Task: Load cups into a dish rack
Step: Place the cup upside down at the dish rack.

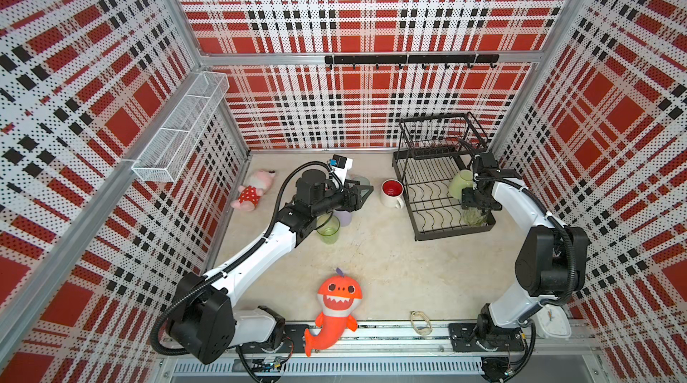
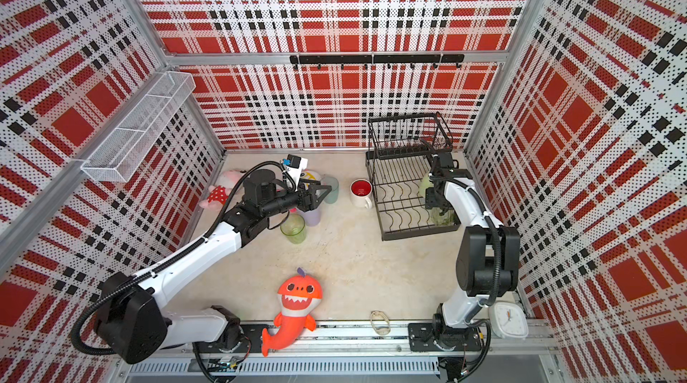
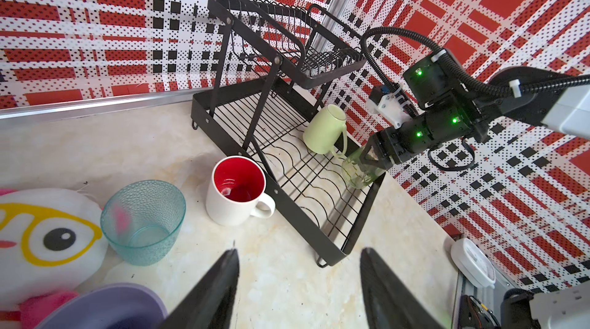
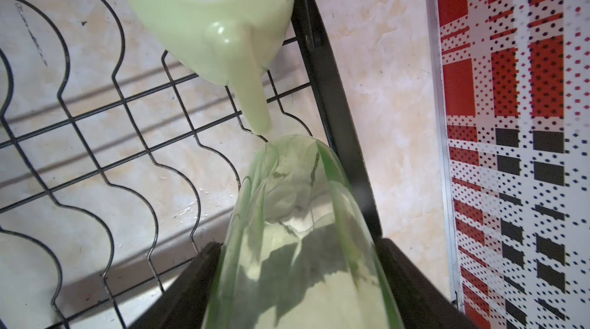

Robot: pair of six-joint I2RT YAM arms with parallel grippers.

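The black dish rack point(image 1: 453, 232) point(image 2: 420, 233) point(image 3: 287, 203) stands at the back right. My right gripper point(image 1: 474, 206) point(image 4: 298, 246) is shut on a translucent green tumbler point(image 1: 475, 218) point(image 3: 360, 171) point(image 4: 297, 215) on the lower tier. The tumbler sits beside the handle of a pale-green mug point(image 1: 461, 182) point(image 3: 324, 129) point(image 4: 207, 24). My left gripper point(image 1: 366, 191) point(image 3: 300, 250) hangs open and empty over the table. A white red-lined mug point(image 1: 392, 191) point(image 3: 238, 190), a teal cup point(image 3: 143, 222), a lavender cup point(image 1: 344, 217) and a second green tumbler point(image 1: 328, 230) stand on the table.
A pink plush point(image 1: 252, 191) lies at the back left and an orange shark plush point(image 1: 334, 310) at the front. A white plush with yellow glasses point(image 3: 48, 231) touches the teal cup. A white clock point(image 1: 554, 321) sits by the right arm's base. A white mesh basket point(image 1: 182, 128) hangs on the left wall.
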